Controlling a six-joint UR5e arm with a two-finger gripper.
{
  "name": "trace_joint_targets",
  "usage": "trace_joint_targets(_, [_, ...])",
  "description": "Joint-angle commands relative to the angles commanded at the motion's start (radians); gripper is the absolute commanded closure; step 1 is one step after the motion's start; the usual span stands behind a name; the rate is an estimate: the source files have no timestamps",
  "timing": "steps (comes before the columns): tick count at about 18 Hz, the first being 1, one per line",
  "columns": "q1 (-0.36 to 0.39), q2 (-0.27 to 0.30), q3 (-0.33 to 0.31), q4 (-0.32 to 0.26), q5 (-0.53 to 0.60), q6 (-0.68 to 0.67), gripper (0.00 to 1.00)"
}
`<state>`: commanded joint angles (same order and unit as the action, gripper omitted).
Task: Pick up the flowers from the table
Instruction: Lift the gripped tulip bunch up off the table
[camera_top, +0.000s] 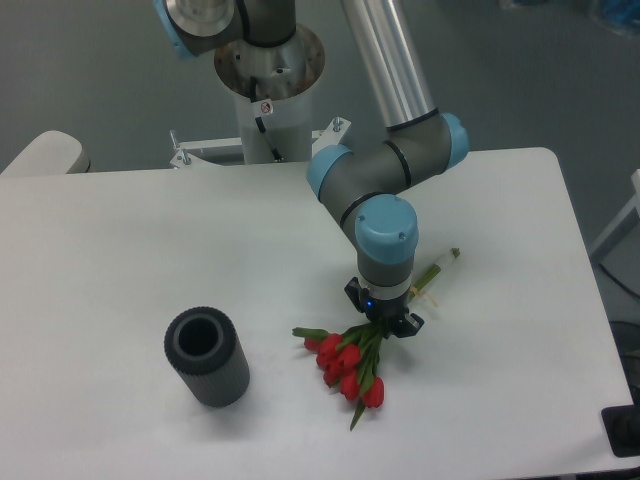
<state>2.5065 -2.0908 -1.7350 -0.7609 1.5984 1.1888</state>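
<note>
Desk (120, 240): white, carries all items. Vase (207, 357): dark ribbed cylinder, well to the left of the end effector, apart from it. Flowers (350, 365): lie flat on desk, long axis diagonal; buds below-left of end effector, stem ends above-right of it. End effector (384, 322): directly over mid-stem, jaws straddling stems; closed or not, cannot tell. Judgement: next move needs closure across stems, then vertical lift.

Gripper (385, 322) down on stems of flowers (348, 367) lying on table (120, 250), near-centre; vase (205, 357) to left (upright, well apart).
</note>
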Motion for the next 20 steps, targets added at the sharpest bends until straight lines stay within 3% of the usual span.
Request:
trace_joint_targets(4, [0.0,0.046,0.032,-0.012,-0.008,0.005,0.71])
trace_joint_targets(8, [-0.009,0.095,0.107,-0.041,-0.067,0.008,0.71])
trace_joint_targets(12, [-0.011,0.104,0.25,-0.171,-0.121,0.008,0.71])
trace_joint_targets(14, [-0.011,0.107,0.302,-0.221,-0.191,0.0,0.71])
trace_joint_targets(20, [0.057,0.135,0.313,-0.222,-0.501,-0.008,0.71])
